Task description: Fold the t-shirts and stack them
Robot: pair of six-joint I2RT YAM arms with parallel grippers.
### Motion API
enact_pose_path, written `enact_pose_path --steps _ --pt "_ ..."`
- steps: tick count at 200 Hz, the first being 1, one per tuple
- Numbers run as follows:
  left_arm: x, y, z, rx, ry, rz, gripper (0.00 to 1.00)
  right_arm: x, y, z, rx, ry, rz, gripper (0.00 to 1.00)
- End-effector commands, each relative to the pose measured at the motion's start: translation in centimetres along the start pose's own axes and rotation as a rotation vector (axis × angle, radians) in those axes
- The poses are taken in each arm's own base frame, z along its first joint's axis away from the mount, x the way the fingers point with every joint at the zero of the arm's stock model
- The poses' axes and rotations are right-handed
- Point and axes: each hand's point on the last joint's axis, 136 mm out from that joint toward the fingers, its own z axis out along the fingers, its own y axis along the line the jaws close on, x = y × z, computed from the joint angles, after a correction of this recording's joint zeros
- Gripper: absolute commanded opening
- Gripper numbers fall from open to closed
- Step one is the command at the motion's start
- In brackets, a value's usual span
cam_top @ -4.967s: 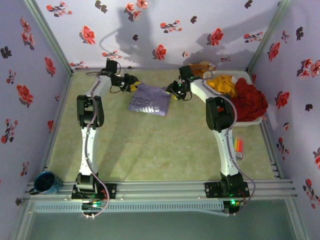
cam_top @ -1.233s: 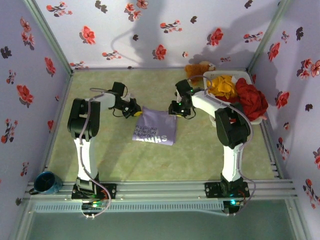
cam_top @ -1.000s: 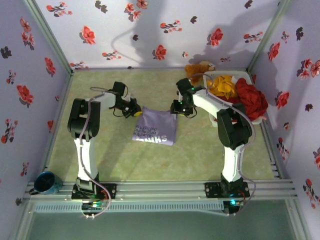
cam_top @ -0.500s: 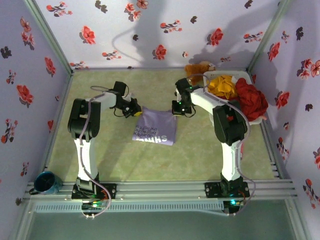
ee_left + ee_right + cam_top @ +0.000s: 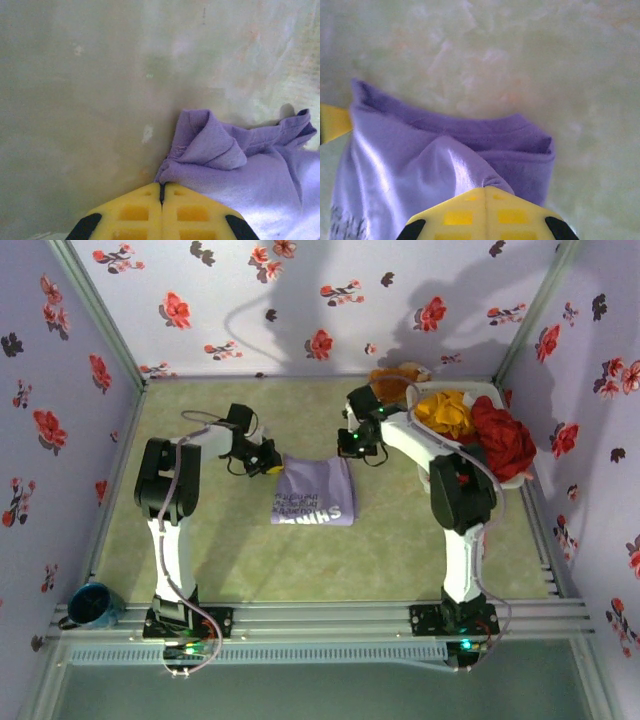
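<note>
A lavender-purple t-shirt (image 5: 315,492) with white lettering lies folded in the middle of the green table. My left gripper (image 5: 268,462) is shut on its far left corner, the cloth (image 5: 210,150) bunched against the yellow fingertips. At the far right corner my right gripper (image 5: 349,448) is shut on a pinch of the same shirt (image 5: 470,160). A red t-shirt (image 5: 502,440) and an orange-yellow t-shirt (image 5: 445,412) are heaped in the white basket (image 5: 517,480) at the right.
A brown plush toy (image 5: 392,379) sits at the back by the basket. A blue mug (image 5: 90,605) stands at the near left by the rail. Flowered walls close the table on three sides. Bare green table (image 5: 300,560) stretches in front of the shirt.
The right gripper has closed on the shirt's far right corner and lifted it. The shirt's far edge now stretches between both grippers and its near edge has shifted away.
</note>
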Motion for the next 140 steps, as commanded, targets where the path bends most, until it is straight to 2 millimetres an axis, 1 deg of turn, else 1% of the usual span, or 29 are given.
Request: enact_pose_path --steps 1,14,27,47,65,89,103,121,132,140 --pt "4.2 5.0 1.9 -0.180 0.126 -0.066 0.00 -0.5 -1.1 3.4 -0.016 0.056 0.037 0.00" --pt "4.3 5.0 2.0 -0.176 0.129 -0.067 0.00 -0.6 -1.8 4.6 -0.012 0.087 0.068 0.00" --pt "4.3 4.8 2.1 -0.171 0.130 -0.064 0.00 -0.8 -2.3 5.3 -0.013 0.105 0.101 0.00" --pt "4.4 4.2 1.7 -0.166 0.126 -0.055 0.00 -0.1 -3.7 6.1 0.025 0.157 0.153 0.00" --pt "3.7 2.7 -0.3 -0.161 0.077 -0.027 0.00 1.1 -4.7 6.5 0.055 0.192 0.174 0.00" --pt "2.1 -0.4 -4.1 -0.157 -0.006 0.029 0.00 2.4 -5.3 6.4 0.065 0.209 0.165 0.00" --pt "1.1 -2.3 -5.9 -0.147 -0.042 0.057 0.00 3.1 -5.6 6.4 0.073 0.220 0.152 0.00" --pt "0.1 -4.4 -7.3 -0.131 -0.069 0.089 0.00 3.6 -5.8 6.2 0.081 0.231 0.136 0.00" --pt "-0.6 -5.2 -7.8 -0.129 -0.086 0.101 0.00 3.8 -5.9 6.2 0.081 0.236 0.130 0.00" --pt "-1.1 -5.4 -7.9 -0.129 -0.094 0.103 0.00 4.0 -6.1 6.3 0.084 0.240 0.126 0.00"
